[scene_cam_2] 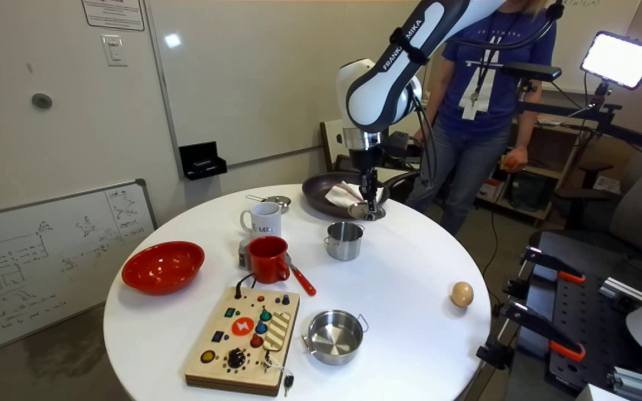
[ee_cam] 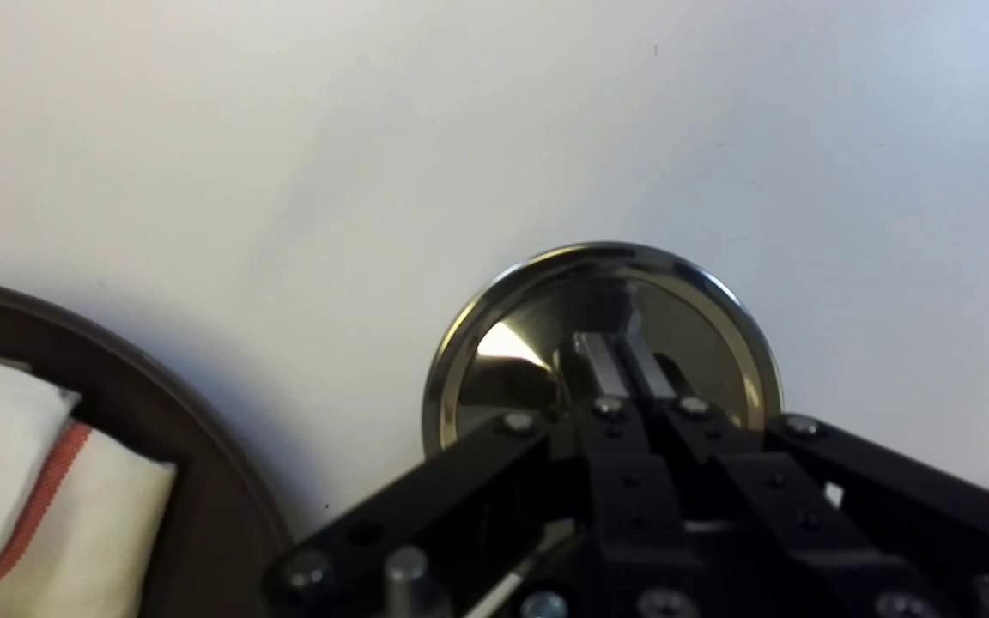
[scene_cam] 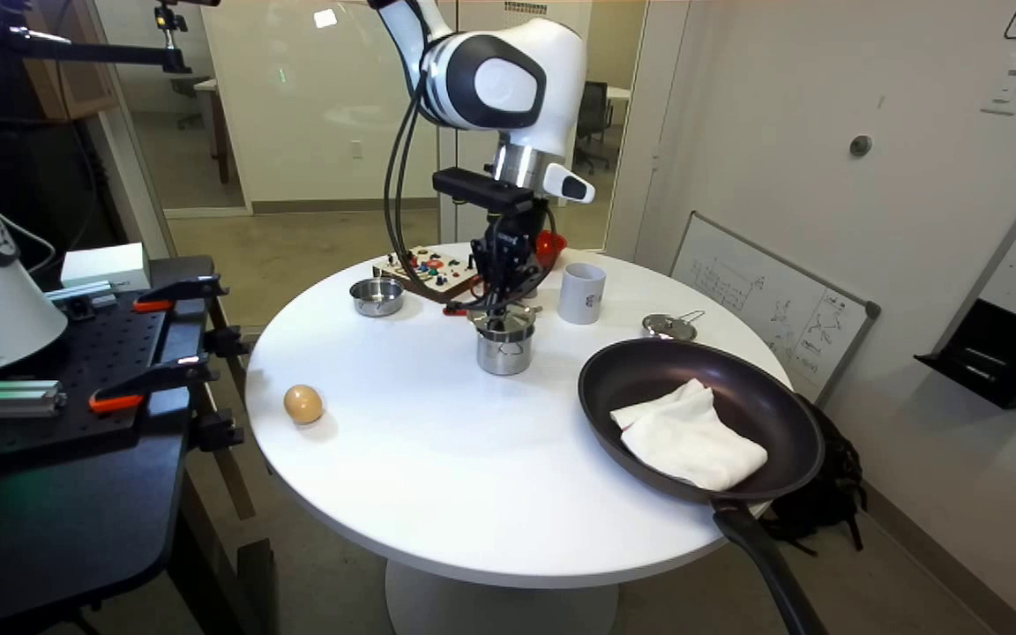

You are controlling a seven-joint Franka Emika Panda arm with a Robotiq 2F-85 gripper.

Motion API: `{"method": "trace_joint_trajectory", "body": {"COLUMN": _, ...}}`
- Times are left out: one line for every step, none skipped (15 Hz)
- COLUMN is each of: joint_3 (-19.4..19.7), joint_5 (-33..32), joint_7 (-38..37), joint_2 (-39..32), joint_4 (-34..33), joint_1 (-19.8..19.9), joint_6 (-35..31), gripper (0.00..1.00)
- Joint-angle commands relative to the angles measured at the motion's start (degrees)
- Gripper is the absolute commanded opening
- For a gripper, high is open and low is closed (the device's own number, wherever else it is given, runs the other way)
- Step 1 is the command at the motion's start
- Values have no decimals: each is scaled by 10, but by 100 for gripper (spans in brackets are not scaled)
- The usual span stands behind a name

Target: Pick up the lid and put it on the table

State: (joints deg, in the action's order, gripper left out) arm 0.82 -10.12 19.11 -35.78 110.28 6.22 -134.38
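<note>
Lid [ee_cam: 602, 300], small, round, silver-grey metal: in the air above the table [scene_cam: 437, 459], just beyond the steel pot [scene_cam_2: 344, 245] in an exterior view. Gripper [ee_cam: 621, 352]: fingers drawn nearly together, pinching the lid near its centre; exact contact hidden. Table: round, white-topped, bearing the pot, upright, open-topped; black pan [scene_cam: 755, 388] with folded white cloth [scene_cam: 693, 445] inside; brown egg [scene_cam: 303, 404]; silver bowl [scene_cam_2: 336, 358]; red bowl [scene_cam_2: 156, 283]; red mug [scene_cam_2: 268, 262] near white mug [scene_cam_2: 266, 217].
</note>
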Motion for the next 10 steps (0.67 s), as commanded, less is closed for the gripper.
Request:
{"method": "trace_joint_trajectory", "body": {"joint_3": -10, "joint_5": 38, "joint_7": 10, "joint_2": 19, "joint_4": 17, "joint_1": 30, "joint_6": -2, "gripper": 6}}
{"method": "trace_joint_trajectory", "body": {"joint_3": -10, "joint_5": 47, "joint_7": 12, "joint_2": 18, "joint_4": 16, "joint_1": 37, "joint_6": -1, "gripper": 5}}
{"method": "trace_joint_trajectory", "body": {"joint_3": -10, "joint_5": 55, "joint_7": 10, "joint_2": 17, "joint_4": 14, "joint_1": 41, "joint_6": 0, "gripper": 5}}
{"method": "trace_joint_trajectory", "body": {"joint_3": -9, "joint_5": 59, "joint_7": 7, "joint_2": 16, "joint_4": 13, "joint_1": 42, "joint_6": 1, "gripper": 5}}
{"method": "trace_joint_trajectory", "body": {"joint_3": -7, "joint_5": 63, "joint_7": 4, "joint_2": 14, "joint_4": 9, "joint_1": 44, "joint_6": 6, "gripper": 6}}
{"method": "trace_joint_trajectory", "body": {"joint_3": -2, "joint_5": 65, "joint_7": -7, "joint_2": 10, "joint_4": 4, "joint_1": 42, "joint_6": 8, "gripper": 5}}
{"method": "trace_joint_trajectory", "body": {"joint_3": -1, "joint_5": 68, "joint_7": -10, "joint_2": 5, "joint_4": -4, "joint_1": 43, "joint_6": 15, "gripper": 5}}
{"method": "trace_joint_trajectory", "body": {"joint_3": 2, "joint_5": 68, "joint_7": -16, "joint_2": 1, "joint_4": -10, "joint_1": 41, "joint_6": 19, "gripper": 5}}
{"method": "trace_joint_trajectory", "body": {"joint_3": 4, "joint_5": 69, "joint_7": -20, "joint_2": -3, "joint_4": -16, "joint_1": 40, "joint_6": 24, "gripper": 5}}
{"method": "trace_joint_trajectory", "body": {"joint_3": 6, "joint_5": 68, "joint_7": -26, "joint_2": -6, "joint_4": -20, "joint_1": 40, "joint_6": 27, "gripper": 5}}
